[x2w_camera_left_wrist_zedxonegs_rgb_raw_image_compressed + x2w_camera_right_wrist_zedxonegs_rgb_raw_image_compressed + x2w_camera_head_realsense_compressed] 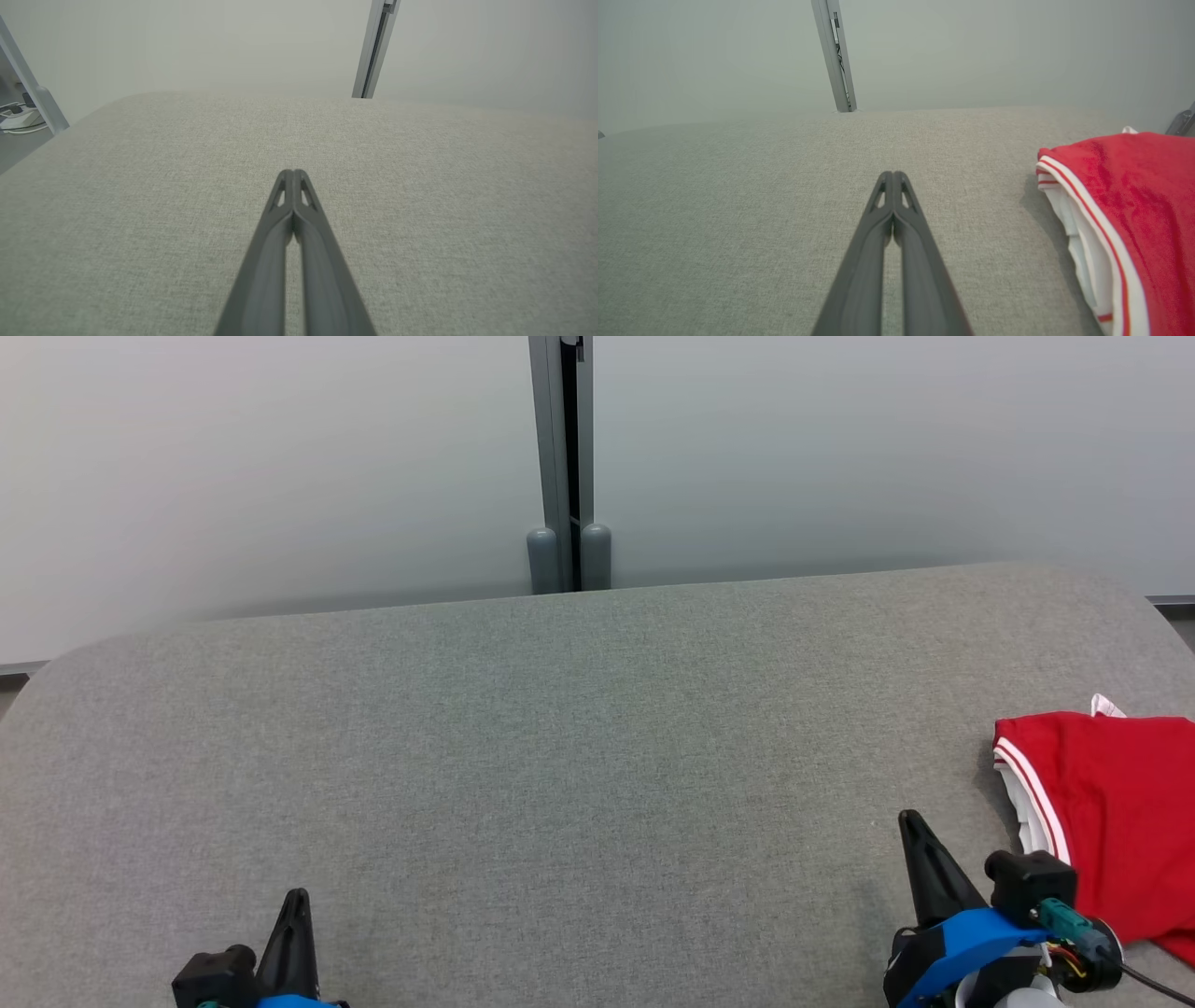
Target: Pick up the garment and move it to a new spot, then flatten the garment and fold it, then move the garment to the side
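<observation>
Closed right pincer [893, 174], red garment [1148, 196] beside it, white-striped edging

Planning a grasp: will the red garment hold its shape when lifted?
Probably not: the red garment lies in soft folded layers, so it should droop. Likely light, being thin cloth. It may drag on the textured grey surface.

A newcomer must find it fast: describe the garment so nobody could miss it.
Start at the wide grey table. Go to its right end, beside the right gripper. The garment lies there: the one red thing, with white-striped trim.
</observation>
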Controlling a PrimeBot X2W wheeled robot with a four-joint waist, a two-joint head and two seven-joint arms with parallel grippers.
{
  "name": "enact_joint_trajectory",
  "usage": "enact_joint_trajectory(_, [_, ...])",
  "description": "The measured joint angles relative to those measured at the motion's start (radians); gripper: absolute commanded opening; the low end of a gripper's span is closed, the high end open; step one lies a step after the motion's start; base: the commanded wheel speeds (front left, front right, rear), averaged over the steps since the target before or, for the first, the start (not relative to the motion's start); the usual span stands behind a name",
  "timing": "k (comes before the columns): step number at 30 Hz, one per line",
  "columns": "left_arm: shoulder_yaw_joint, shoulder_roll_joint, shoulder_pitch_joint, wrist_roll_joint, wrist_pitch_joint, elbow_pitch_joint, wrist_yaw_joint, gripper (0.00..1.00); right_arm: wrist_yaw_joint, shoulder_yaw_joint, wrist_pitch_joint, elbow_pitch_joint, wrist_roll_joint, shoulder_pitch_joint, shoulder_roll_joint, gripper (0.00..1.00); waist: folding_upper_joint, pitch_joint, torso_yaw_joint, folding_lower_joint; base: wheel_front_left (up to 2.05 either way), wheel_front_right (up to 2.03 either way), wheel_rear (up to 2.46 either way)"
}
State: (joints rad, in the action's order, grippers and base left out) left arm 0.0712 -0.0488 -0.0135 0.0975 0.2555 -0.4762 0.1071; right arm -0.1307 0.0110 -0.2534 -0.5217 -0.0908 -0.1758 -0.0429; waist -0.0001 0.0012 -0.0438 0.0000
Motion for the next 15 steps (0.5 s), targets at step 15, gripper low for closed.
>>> enact_joint_trajectory(15, [0.011,0.003,0.005,0.282,-0.073,0.029,0.001,0.00,0.000,0.020,0.072,0.039,-0.282,0.013,0.002,0.00,0.0000,0.000,0.005,0.0000,0.00,0.00,0.00])
